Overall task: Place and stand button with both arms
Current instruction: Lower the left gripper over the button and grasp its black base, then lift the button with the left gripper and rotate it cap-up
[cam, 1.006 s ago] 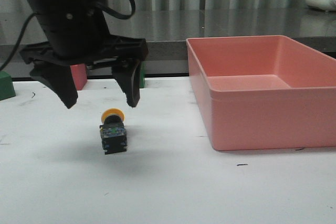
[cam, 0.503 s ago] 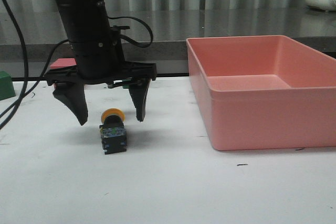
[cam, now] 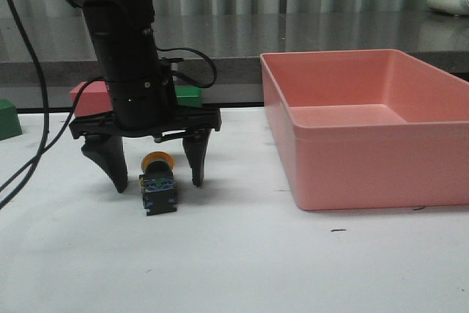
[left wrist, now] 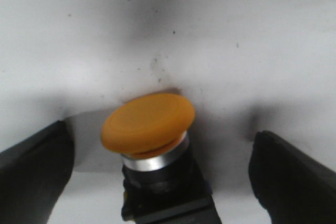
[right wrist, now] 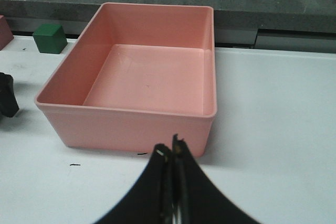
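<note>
The button [cam: 158, 185] lies on its side on the white table, its yellow cap pointing away from me and its black body toward me. My left gripper [cam: 157, 181] is open and low over it, one finger on each side, not touching. In the left wrist view the button [left wrist: 152, 150] sits between the two black fingers [left wrist: 31, 171]. My right gripper [right wrist: 171, 153] is shut and empty, above the table in front of the pink bin; it does not show in the front view.
A large pink bin [cam: 410, 163] stands at the right, also seen in the right wrist view [right wrist: 126, 124]. A pink cube [cam: 88, 97] and a green cube [cam: 189, 95] sit behind the left arm. Another green cube [cam: 7, 119] is at the far left.
My left gripper has come down and moved back over the button, its open fingers now straddling it near the table. The button has not moved.
</note>
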Controlling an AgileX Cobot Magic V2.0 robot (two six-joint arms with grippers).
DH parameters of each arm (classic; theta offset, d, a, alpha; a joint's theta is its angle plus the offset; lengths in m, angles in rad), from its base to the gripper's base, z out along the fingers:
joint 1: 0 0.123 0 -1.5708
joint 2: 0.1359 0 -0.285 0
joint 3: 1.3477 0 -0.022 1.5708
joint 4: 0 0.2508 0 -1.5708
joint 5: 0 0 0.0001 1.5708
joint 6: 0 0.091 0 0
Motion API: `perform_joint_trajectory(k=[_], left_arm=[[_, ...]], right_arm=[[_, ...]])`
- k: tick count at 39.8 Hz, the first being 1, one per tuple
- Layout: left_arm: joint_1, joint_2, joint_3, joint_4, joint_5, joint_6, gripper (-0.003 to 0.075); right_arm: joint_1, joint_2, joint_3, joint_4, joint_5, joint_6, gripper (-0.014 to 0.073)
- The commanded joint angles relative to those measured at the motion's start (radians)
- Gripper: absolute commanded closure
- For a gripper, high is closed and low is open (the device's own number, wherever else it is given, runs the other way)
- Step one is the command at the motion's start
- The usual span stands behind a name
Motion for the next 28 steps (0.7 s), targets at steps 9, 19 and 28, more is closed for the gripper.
perform_joint_trajectory(k=[9, 19, 28], left_arm=[[0.002, -0.056, -0.030, -0.015, 0.006, -0.011, 0.0452], [0.002, -0.059, -0.081, -0.002, 0.055, 0.001, 0.0479], [0.002, -0.121, -0.099, 0.103, 0.024, -0.006, 0.0478]], right_arm=[[-0.006, 0.013, -0.024, -0.029, -0.077, -0.011, 0.0663], [-0.006, 0.013, -0.024, -0.029, -0.077, -0.011, 0.0663], [-0.006, 0.013, -0.024, -0.029, -0.077, -0.011, 0.0663]])
